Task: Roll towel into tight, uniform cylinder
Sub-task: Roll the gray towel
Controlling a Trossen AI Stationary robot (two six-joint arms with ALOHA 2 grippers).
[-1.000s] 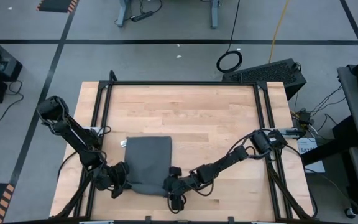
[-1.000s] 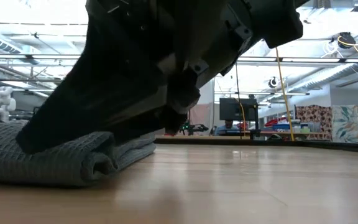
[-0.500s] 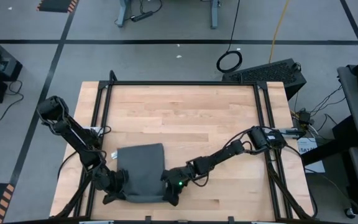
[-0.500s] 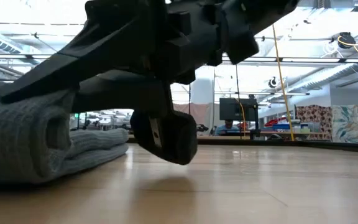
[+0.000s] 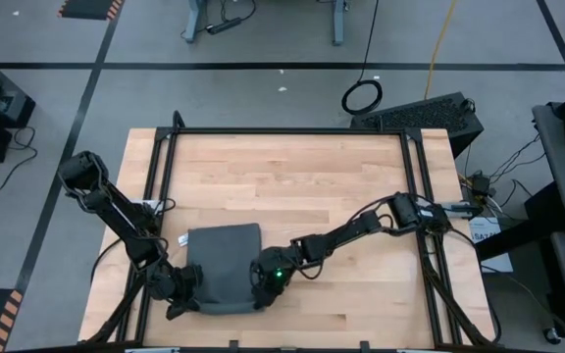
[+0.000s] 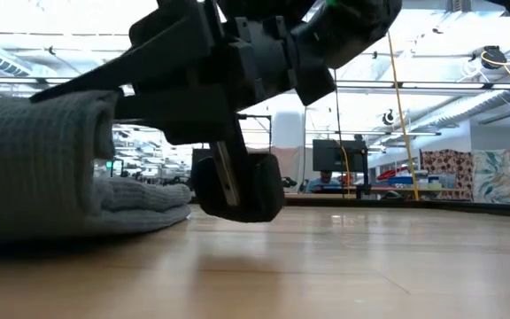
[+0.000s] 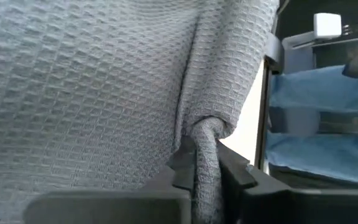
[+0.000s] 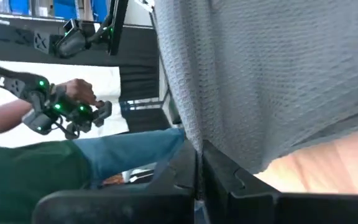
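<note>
High view shows the towel [image 5: 226,267] lying near the worktop's [image 5: 302,176] near-left corner, with an arm at each of its two near corners — the left end effector [image 5: 180,297] at the left corner, the right end effector [image 5: 261,284] at the right. That pairing makes sense for the task: taking both ends of one edge lets the edge travel evenly, so the roll comes out straight rather than coned.

From the left wrist camera, a pinched ridge of the waffle-weave towel [image 7: 92,87] runs down between the dark fingers [image 7: 180,168], so the left end effector is clamped narrow on cloth. From the right wrist camera, the right fingers [image 8: 180,168] are drawn together with the towel's [image 8: 272,74] edge running into the seam between them; it looks like a thin bite of fabric, though the exact layer held is hard to make out.

At table height, the low view shows the towel's [image 6: 42,168] near edge already curled over into a thick fold sitting on the flatter layers beneath, with the right arm's dark body just beside it. Judging by this, the roll is only begun — most of the cloth lies flat beyond the fold.

A person's hand [image 8: 73,93] in the room beyond holds a controller, well apart from the towel.
</note>
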